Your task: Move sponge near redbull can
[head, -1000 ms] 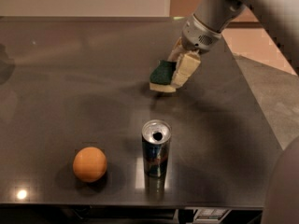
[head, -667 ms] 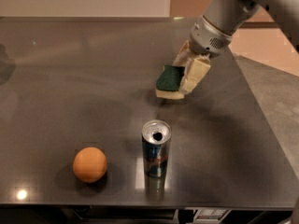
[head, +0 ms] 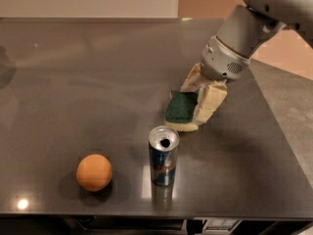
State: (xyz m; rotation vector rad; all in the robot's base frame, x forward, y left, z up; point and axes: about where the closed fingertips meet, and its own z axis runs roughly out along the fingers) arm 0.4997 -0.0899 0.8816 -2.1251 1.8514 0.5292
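At the front edge of the bench (head: 73, 82), on your left side, you see a round orange (head: 94, 172) lying alone, well apart from the other things. To the right of it, also near the front, the redbull can (head: 164, 155) stands upright; its silver top with the dark opening faces up and its reflection falls on the shiny surface below. Just behind the can and a little to the right is the sponge (head: 180, 106), tilted, with the dark green side toward you and the pale yellow foam along the lower edge. The tool (head: 194, 104) is clenched on the sponge: one pale finger (head: 211, 101) presses on its right side, and the other is mostly hidden behind it. Whether the lower edge of the sponge touches the bench or hangs just over it, you cannot tell. The grey arm (head: 244, 33) goes up to the right and is cut off by the upper border.
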